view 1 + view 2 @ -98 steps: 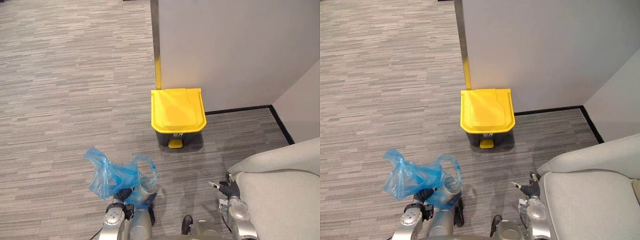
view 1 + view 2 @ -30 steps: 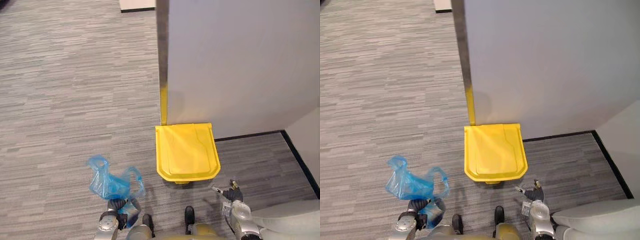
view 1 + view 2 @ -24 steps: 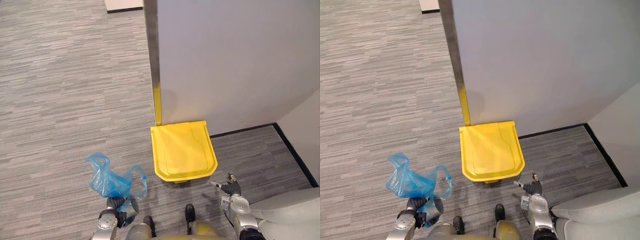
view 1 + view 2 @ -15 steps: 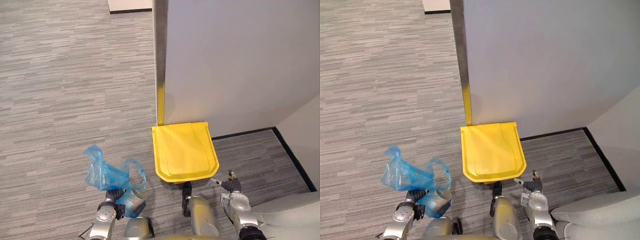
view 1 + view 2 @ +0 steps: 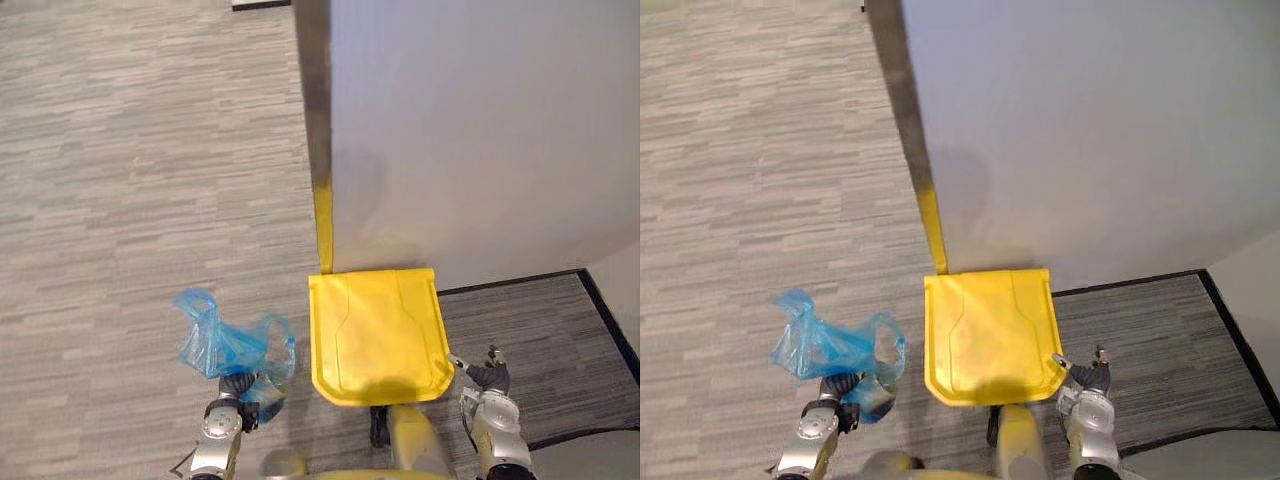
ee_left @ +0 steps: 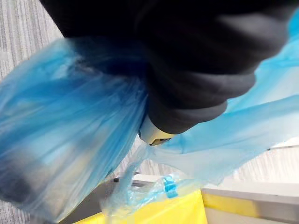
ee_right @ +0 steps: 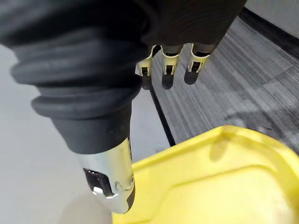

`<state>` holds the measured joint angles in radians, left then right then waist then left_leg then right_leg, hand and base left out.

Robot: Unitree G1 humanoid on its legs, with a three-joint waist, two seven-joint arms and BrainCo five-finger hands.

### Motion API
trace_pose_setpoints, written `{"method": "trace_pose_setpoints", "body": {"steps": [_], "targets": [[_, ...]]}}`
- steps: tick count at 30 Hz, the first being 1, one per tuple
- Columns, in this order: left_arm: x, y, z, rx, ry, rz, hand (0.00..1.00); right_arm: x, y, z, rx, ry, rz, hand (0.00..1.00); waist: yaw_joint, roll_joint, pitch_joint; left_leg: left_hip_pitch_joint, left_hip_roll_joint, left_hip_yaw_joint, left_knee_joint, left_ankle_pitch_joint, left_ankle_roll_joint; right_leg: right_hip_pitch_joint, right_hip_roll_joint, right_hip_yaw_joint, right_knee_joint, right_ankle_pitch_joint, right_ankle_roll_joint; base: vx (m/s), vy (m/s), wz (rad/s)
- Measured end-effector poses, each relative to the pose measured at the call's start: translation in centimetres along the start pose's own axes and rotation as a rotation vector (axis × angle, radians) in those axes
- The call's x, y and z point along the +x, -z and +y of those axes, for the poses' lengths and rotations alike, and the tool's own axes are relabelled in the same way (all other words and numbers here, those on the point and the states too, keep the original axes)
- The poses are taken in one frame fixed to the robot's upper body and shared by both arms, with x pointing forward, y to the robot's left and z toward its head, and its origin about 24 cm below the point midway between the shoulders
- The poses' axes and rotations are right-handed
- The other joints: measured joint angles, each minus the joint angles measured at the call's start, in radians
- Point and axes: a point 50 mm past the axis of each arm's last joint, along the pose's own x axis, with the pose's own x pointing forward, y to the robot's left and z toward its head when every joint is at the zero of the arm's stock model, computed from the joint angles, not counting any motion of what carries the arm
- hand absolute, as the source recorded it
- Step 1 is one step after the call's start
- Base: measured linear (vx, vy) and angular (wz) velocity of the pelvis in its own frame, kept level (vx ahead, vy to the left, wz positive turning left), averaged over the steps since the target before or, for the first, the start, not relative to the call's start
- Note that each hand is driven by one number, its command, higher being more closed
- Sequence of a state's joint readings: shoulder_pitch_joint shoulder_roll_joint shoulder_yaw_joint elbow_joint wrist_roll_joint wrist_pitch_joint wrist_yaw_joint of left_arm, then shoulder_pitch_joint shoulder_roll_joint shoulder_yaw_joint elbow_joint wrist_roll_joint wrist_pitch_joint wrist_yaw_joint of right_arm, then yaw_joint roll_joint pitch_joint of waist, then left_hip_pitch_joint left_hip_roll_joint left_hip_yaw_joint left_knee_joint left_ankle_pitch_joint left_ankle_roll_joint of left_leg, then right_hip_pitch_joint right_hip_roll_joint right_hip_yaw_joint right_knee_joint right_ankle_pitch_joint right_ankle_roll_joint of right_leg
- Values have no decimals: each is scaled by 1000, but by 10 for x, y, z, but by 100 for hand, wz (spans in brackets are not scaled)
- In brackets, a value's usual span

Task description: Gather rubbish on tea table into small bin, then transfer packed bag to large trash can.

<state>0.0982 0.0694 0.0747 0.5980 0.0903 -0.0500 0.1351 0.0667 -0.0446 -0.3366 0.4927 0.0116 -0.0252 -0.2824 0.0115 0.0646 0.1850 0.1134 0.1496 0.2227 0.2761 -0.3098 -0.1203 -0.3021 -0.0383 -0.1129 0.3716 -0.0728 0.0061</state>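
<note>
The large trash can (image 5: 378,335) has a yellow lid that lies flat and closed; it stands against a grey wall, just in front of me. My left hand (image 5: 237,384) is to the left of the can, shut on the gathered neck of a blue plastic bag (image 5: 228,346), which puffs up above the fist. In the left wrist view the blue bag (image 6: 56,140) wraps round the hand, with the can's yellow lid (image 6: 159,215) beyond it. My right hand (image 5: 486,378) hovers by the can's front right corner, fingers (image 7: 166,70) relaxed and holding nothing.
A grey wall (image 5: 480,140) with a metal corner post (image 5: 318,150) rises right behind the can. Black skirting (image 5: 520,281) runs along its foot. Grey carpet (image 5: 130,180) stretches wide to the left. A pale sofa edge (image 5: 605,465) lies at the lower right.
The whole picture has shifted: the camera has come closer, so the can now sits nearer and lower in view. My left hand still holds the bag; my right hand is nearer the can's corner.
</note>
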Motion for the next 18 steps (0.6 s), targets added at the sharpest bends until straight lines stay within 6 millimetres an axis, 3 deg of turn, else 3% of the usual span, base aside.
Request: {"method": "trace_pose_setpoints", "body": {"steps": [2, 3, 4, 7, 11, 15, 16, 17, 18], "targets": [[-1, 1, -4, -9, 9, 5, 100, -2, 2, -7, 32, 52, 0, 0, -3, -16, -1, -9, -19, -4, 1, -14, 27, 75, -37, 9, -74, 30, 12, 144, 95, 11], [-3, 3, -7, -19, 13, 4, 100, -1, 4, -16, 44, 93, 7, 0, -7, -2, -11, -14, -25, 1, -140, 75, 40, 109, -35, 7, -112, 51, 22, 60, 95, 6], [-4, 5, -5, -14, 8, 12, 100, -1, 5, -17, 40, 100, 13, 0, 3, -14, -13, -5, -28, 14, -130, 78, 49, 113, -33, 14, -119, 51, 31, 52, 105, -16], [-9, 17, 0, 1, 0, 48, 100, -8, 14, -8, 56, 80, 44, 0, 2, -39, -44, -14, -56, 28, -126, 87, 47, 143, -51, 48, -204, 80, 72, 39, 93, -14], [-9, 16, 0, 4, -1, 45, 100, -9, 18, -8, 51, 75, 60, 0, 2, -44, -43, -23, -63, 30, -98, 86, 47, 154, -63, 50, -219, 96, 67, 6, 66, 1], [-7, 6, 4, 1, -26, 4, 100, -10, 16, 4, 26, 11, 50, 0, 3, -71, -23, -88, -60, 40, 28, 86, 47, 101, -75, 58, -130, 104, 57, -54, -6, -5], [-8, 3, 6, -5, -33, -12, 100, -10, 15, 8, 27, -2, 47, 0, 11, -68, -22, -108, -34, 46, 47, 98, 70, 92, -68, 57, -124, 114, 44, -67, -1, -9], [-9, 2, 6, -6, -36, -17, 100, -10, 13, 10, 27, -9, 44, 0, 15, -65, -20, -106, -29, 53, 47, 98, 71, 84, -69, 53, -78, 87, 41, -59, -15, 11], [-8, 0, 6, -5, -35, -28, 100, -12, 16, 12, 16, -20, 52, 0, 5, -75, -15, -102, -33, 55, 49, 92, 81, 52, -88, 42, 114, -17, 32, -4, -49, 41]]}}
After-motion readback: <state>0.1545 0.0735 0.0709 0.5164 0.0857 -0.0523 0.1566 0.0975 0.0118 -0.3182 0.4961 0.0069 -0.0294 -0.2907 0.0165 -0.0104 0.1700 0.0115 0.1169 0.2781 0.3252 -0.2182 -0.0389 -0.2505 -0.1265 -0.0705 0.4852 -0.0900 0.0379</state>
